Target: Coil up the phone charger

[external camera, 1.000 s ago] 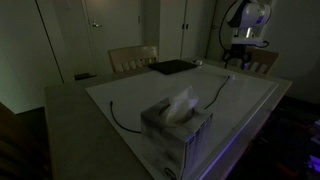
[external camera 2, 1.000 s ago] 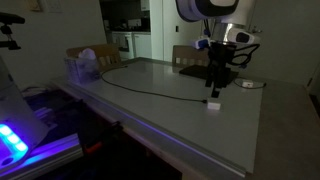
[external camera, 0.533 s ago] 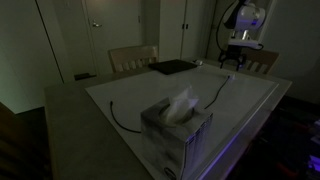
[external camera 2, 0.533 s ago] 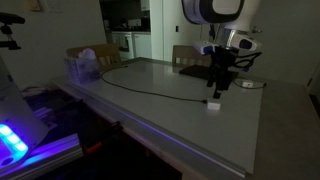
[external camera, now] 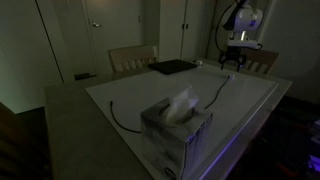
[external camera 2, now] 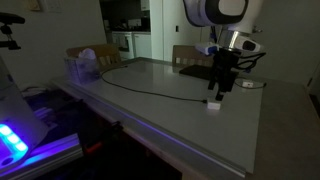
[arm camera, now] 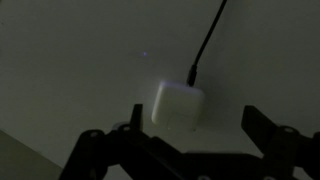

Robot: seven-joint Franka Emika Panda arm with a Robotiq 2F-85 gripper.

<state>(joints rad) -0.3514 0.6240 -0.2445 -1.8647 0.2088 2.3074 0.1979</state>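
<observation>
The phone charger is a thin dark cable [external camera 2: 150, 88] lying in a long curve across the table [external camera 2: 180, 120], with a small white plug block [external camera 2: 213, 103] at its end. The cable also shows in an exterior view [external camera: 215, 95]. In the wrist view the plug block [arm camera: 178, 105] lies on the table with the cable [arm camera: 205, 45] leading away from it. My gripper [arm camera: 195, 125] is open and empty, hovering just above the block, with one finger on each side. The gripper shows in both exterior views [external camera: 232, 64] [external camera 2: 219, 88].
A tissue box [external camera: 177, 125] stands near the table edge by the cable's other end and also shows in an exterior view [external camera 2: 85, 68]. A flat black pad [external camera: 172, 67] [external camera 2: 195, 70] lies at the far side. A chair [external camera: 132, 58] stands behind the table. A small white item [external camera 2: 250, 85] lies beside the gripper.
The arm has shifted slightly sideways above the plug block. The gripper stays open and the cable has not moved.
</observation>
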